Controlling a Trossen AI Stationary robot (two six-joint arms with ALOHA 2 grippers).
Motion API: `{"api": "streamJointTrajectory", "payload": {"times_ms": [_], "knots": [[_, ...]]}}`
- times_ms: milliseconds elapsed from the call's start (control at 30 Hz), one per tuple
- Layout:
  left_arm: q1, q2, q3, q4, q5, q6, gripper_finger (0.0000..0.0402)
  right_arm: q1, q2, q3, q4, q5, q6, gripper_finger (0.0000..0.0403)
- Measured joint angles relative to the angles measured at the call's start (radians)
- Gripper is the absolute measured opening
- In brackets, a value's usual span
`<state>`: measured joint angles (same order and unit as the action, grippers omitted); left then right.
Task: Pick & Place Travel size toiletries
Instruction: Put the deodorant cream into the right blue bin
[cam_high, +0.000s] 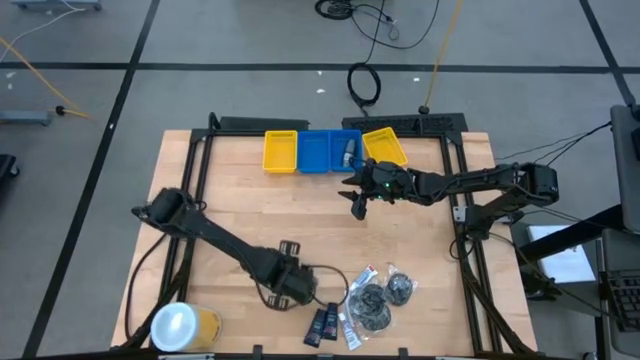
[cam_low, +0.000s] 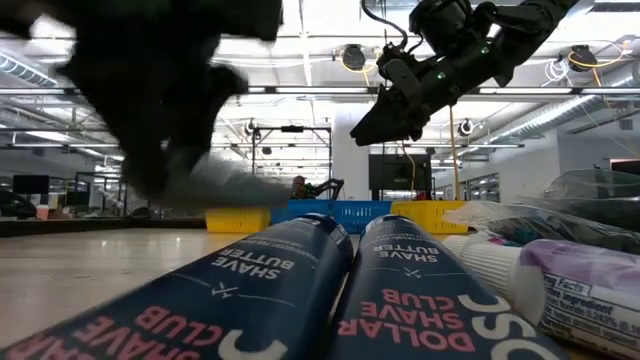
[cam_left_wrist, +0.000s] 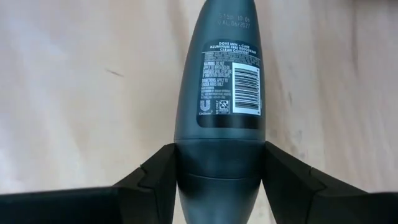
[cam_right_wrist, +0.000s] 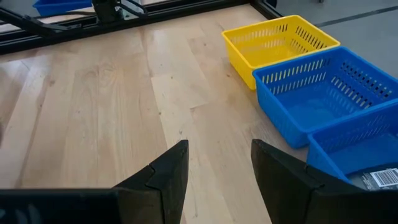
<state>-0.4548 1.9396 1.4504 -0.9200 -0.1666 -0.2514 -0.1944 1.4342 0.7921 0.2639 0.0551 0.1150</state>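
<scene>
A dark grey oblong bottle (cam_left_wrist: 227, 81) with a printed back label sits between the fingers of my left gripper (cam_high: 295, 290), near the table's front edge. In the low view it is a blurred grey shape (cam_low: 225, 185) above the tabletop. Beside it on the table lie two navy packets (cam_high: 320, 325), white tubes (cam_high: 350, 322) and clear pouches (cam_high: 372, 300) with dark round contents. My right gripper (cam_high: 358, 207) hangs open over the far middle of the table, nothing between its fingers (cam_right_wrist: 168, 174). My left gripper pinches the bottle's wide cap end (cam_left_wrist: 186, 171) between its two fingers (cam_left_wrist: 155, 180), one on each side. The fingers point steeply down and stand across the bottle, which sticks out sideways from them. The low view shows the bottle clear of the table.
Along the far edge stand a yellow tray (cam_high: 280, 152), two blue trays (cam_high: 320, 152), one holding an item (cam_high: 347, 153), and another yellow tray (cam_high: 385, 147). A yellow round container with a white top (cam_high: 180, 325) stands at the near left corner. Bare wood lies in the middle.
</scene>
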Motion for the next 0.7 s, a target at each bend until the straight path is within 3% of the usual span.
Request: {"api": "streamJointTrajectory", "payload": {"times_ms": [567,700], "knots": [[0.075,-0.076,0.001,-0.081,-0.389,-0.016,0.018,0.0,0.0,0.0,-0.002,-0.012,0.042,0.0166],[0.095,-0.077,0.001,-0.125,-0.495,-0.013,0.018,0.0,0.0,0.0,0.014,-0.103,0.072,0.0166]]}}
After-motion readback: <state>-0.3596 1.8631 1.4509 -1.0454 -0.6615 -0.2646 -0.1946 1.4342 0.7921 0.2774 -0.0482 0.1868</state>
